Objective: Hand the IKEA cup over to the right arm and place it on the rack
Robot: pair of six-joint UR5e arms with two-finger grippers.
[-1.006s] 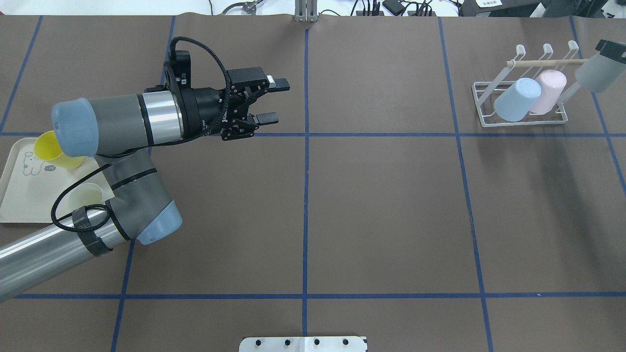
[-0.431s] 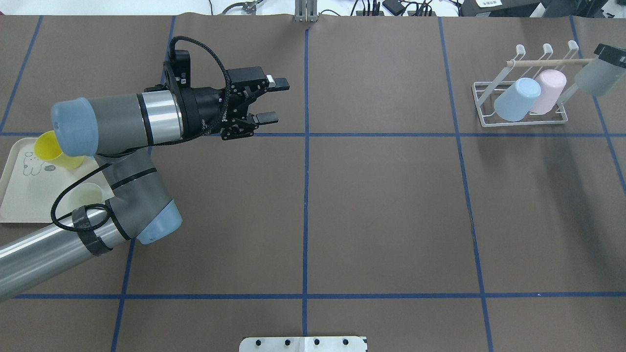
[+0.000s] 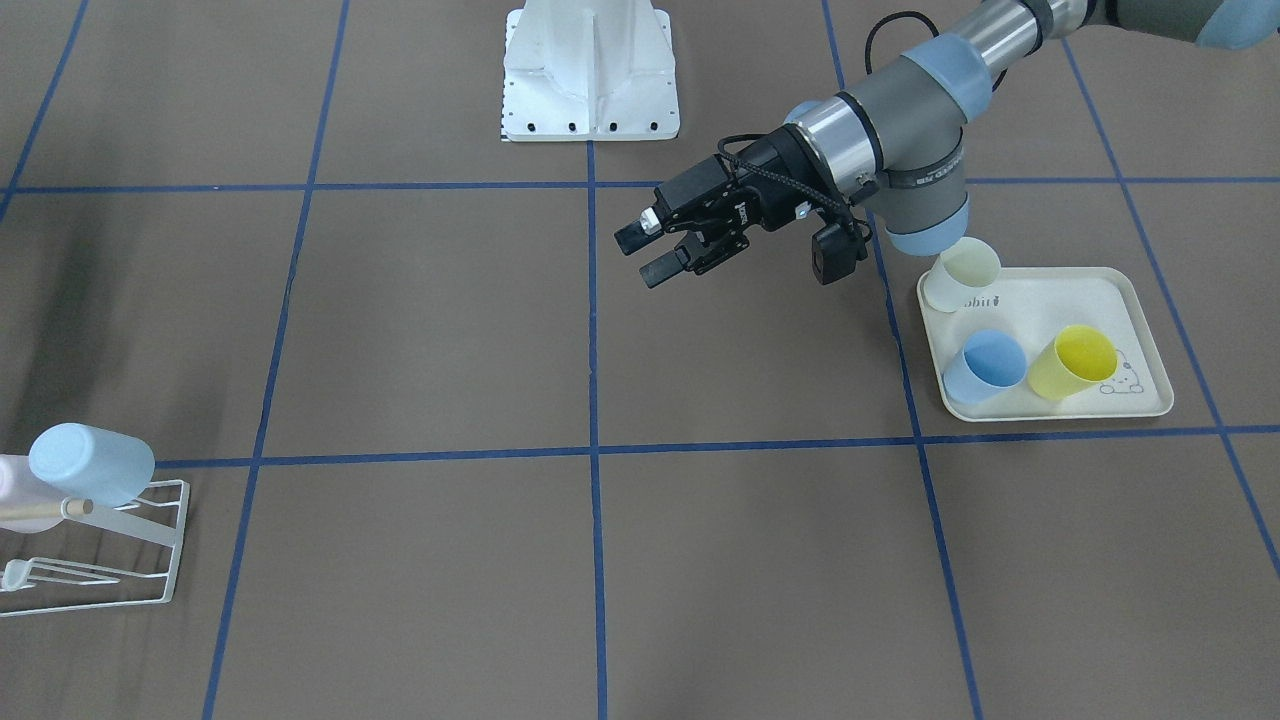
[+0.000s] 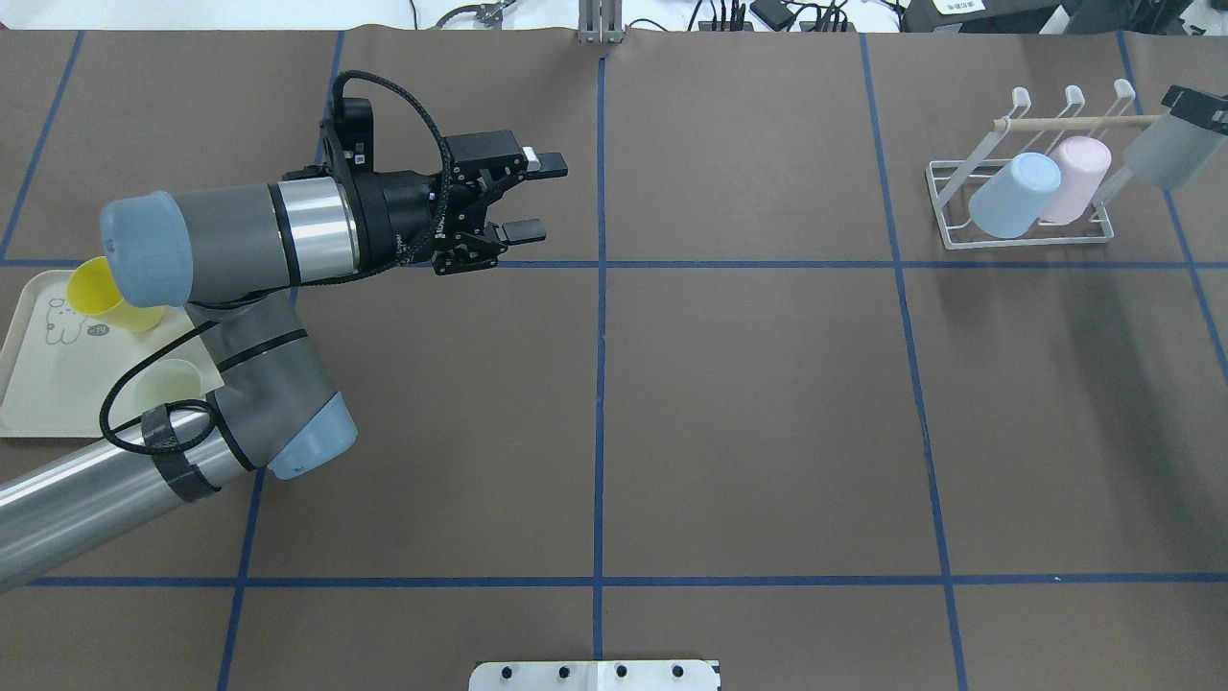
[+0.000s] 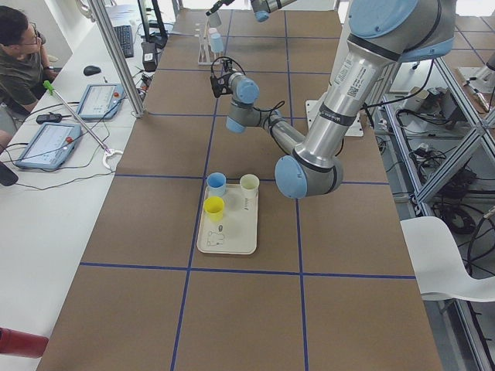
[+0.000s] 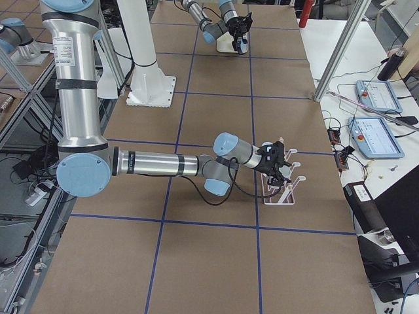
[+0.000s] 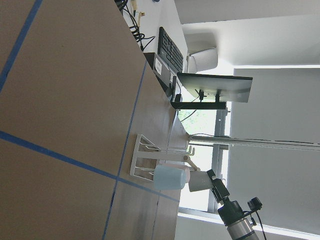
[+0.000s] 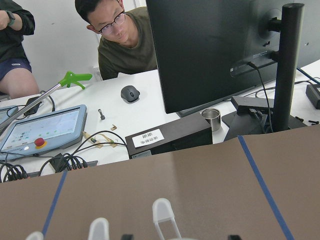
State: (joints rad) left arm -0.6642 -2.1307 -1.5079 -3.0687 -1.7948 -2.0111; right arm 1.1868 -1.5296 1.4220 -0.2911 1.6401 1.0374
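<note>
The white wire rack (image 4: 959, 235) stands at the far right and holds a blue cup (image 4: 1012, 197) and a pink cup (image 4: 1079, 178). My right gripper (image 4: 1197, 104) is shut on a grey cup (image 4: 1163, 154), tilted at the rack's right end, by the wooden dowel (image 4: 1074, 123). The left wrist view shows the rack (image 7: 137, 155) and the grey cup (image 7: 200, 181) from afar. My left gripper (image 4: 532, 200) is open and empty above the table's middle left; it also shows in the front view (image 3: 648, 255).
A cream rabbit-print tray (image 3: 1130, 290) lies at the robot's left with a blue cup (image 3: 985, 365), a yellow cup (image 3: 1075, 362) and a cream cup (image 3: 965, 275). The left arm's elbow hangs over the tray (image 4: 38, 403). The robot's base plate (image 3: 590, 110) sits at the near edge.
The right gripper and the grey cup have shifted slightly left and down toward the rack. The left arm has not moved.
</note>
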